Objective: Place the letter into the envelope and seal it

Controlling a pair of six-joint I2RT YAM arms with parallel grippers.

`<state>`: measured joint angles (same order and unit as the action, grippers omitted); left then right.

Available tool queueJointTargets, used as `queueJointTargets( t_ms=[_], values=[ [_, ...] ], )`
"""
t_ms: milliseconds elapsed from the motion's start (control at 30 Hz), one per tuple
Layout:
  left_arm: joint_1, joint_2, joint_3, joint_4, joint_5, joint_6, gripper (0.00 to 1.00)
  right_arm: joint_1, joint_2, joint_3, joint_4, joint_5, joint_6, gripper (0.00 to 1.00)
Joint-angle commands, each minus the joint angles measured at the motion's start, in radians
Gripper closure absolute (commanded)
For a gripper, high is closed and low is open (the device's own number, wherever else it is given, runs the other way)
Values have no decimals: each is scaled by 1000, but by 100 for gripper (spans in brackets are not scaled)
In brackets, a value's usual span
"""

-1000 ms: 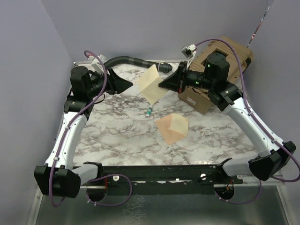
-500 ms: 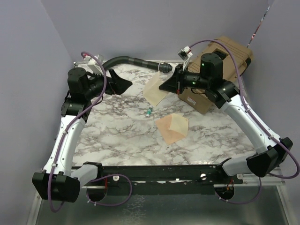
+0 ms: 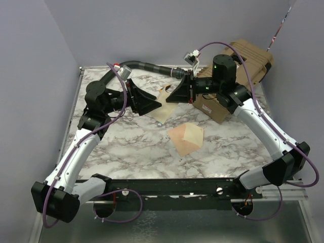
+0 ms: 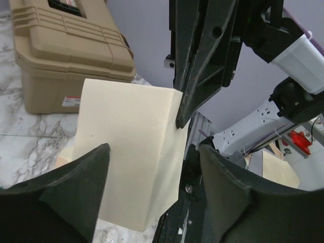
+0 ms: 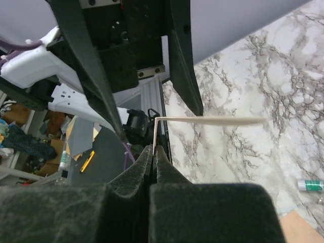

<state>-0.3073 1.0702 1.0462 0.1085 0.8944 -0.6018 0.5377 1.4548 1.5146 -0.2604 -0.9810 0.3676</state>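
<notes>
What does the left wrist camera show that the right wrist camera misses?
Only the left wrist view shows the tan case and the letter's broad face. Both wrist views show a bit of the envelope, but only the right one shows a small green-capped tube. Both show the letter pinched by the right fingers, with the open left fingers near it, over the marble table.

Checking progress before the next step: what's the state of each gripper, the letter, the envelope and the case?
letter: held off the table, bent, not in the envelope.
envelope: lying on the table, ungripped.
right gripper: shut on the letter.
left gripper: open, jaws either side of the letter.
tan case: lid closed.
</notes>
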Motion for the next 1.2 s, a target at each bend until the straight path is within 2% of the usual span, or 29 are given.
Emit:
queueJointTargets(
  t_ms=[0,67,200,367,500,600,700,733,767,800,833,900,1000,1100,1167],
  values=[
    [-14,24,-20,76,49,-47,34,4,17,33,75,-82,45,100],
    [-16,31,-16,77,62,-51,41,5,23,36,78,-81,51,100],
    [-16,41,-16,78,87,-53,43,4,46,56,54,-37,67,100],
    [-16,53,-22,78,110,-64,53,5,65,69,36,1,74,100],
    [-17,69,-18,77,146,-68,70,5,58,64,43,28,79,100],
    [-17,77,-17,76,153,-72,77,4,51,53,49,52,87,100],
    [-16,80,-13,76,144,-72,91,5,46,42,55,82,105,100],
    [-16,80,-7,77,129,-79,96,4,44,38,54,98,113,94],
    [-17,82,5,69,104,-87,100,5,39,33,53,125,123,78],
    [-16,83,23,51,77,-92,100,5,31,30,45,164,127,61],
    [-17,85,47,38,47,-102,100,5,19,19,42,208,131,47],
    [-16,84,78,37,16,-121,100,5,-22,-18,73,280,157,31],
    [-17,77,107,37,-40,-147,100,5,-109,-109,181,410,230,18],
    [-16,82,129,73,-68,-215,100,5,-180,-197,268,539,332,12],
    [-17,87,133,111,-88,-289,100,5,-206,-242,326,571,416,9]
  ],
)
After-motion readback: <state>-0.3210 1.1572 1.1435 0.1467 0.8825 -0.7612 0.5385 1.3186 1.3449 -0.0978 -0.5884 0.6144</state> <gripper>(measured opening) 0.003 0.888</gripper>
